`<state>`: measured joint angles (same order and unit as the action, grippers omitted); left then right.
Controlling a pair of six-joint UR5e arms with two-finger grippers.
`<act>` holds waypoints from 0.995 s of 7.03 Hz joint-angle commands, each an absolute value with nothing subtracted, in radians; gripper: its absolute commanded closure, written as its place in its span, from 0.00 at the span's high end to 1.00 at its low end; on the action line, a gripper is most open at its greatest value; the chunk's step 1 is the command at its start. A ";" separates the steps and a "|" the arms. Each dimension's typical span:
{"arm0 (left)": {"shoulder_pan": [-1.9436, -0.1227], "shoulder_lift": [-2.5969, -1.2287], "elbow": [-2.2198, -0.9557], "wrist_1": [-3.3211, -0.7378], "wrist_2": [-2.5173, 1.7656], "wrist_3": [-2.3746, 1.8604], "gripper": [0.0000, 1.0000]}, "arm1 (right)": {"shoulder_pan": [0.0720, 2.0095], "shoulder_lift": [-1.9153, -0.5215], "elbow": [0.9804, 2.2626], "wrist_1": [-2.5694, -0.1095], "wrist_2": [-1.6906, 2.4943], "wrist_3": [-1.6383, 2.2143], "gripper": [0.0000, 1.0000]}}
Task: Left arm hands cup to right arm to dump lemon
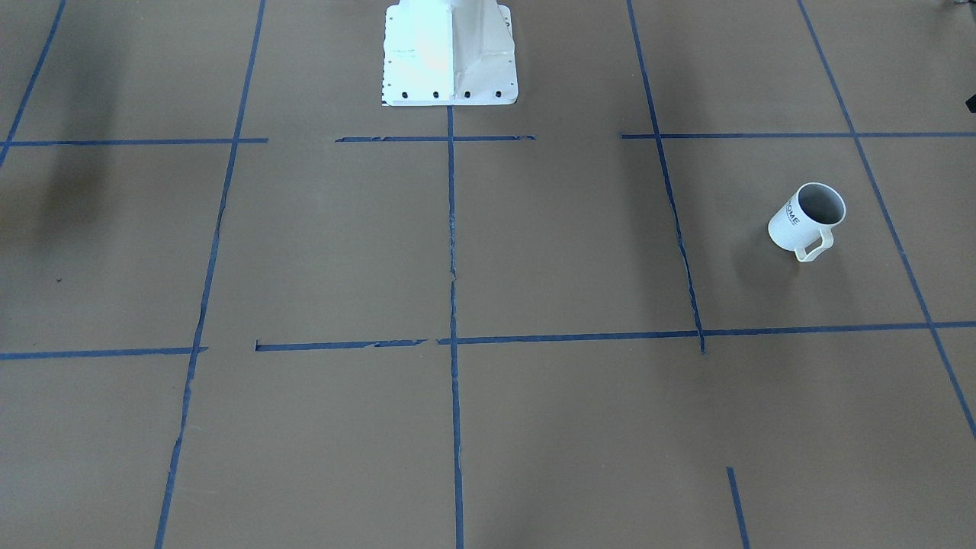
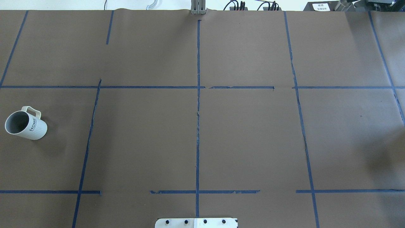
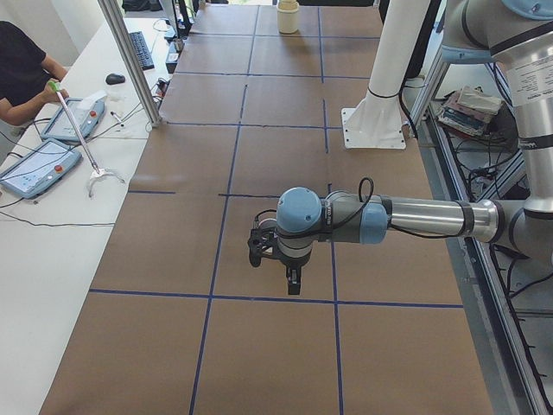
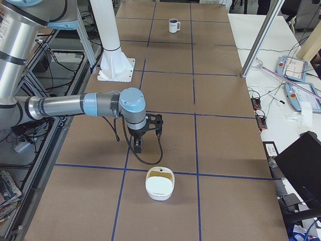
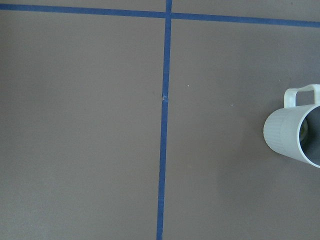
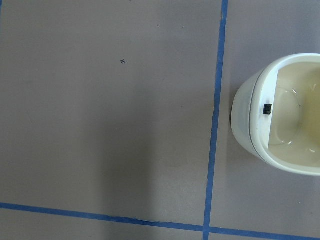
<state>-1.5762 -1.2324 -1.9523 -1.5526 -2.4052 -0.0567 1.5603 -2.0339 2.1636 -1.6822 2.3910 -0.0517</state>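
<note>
A cream bin [image 4: 160, 184] sits just short of the right pincer [image 4: 139, 148]. The left pincer [image 3: 292, 284] hangs over the surface [image 2: 253, 142]. Both pincers are open and grip nothing. Far beyond the right pincer, off the left one's side, the cup [image 2: 25, 125] stands upright and unheld, with the lemon [image 5: 303, 132] inside.

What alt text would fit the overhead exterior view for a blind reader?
A white ribbed HOME mug stands near the left edge of a brown table gridded with blue tape, handle toward the far side. No robot arm is in view.
</note>
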 commanded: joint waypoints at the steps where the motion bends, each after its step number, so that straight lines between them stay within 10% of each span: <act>1: -1.577 -1.230 -1.968 -1.555 -2.408 -0.057 1.00 | 1.560 -2.034 2.163 -1.680 2.404 -0.046 1.00; 7: -1.323 -1.446 -1.896 -1.640 -2.473 -0.318 1.00 | 1.499 -2.016 2.160 -1.499 2.471 0.109 1.00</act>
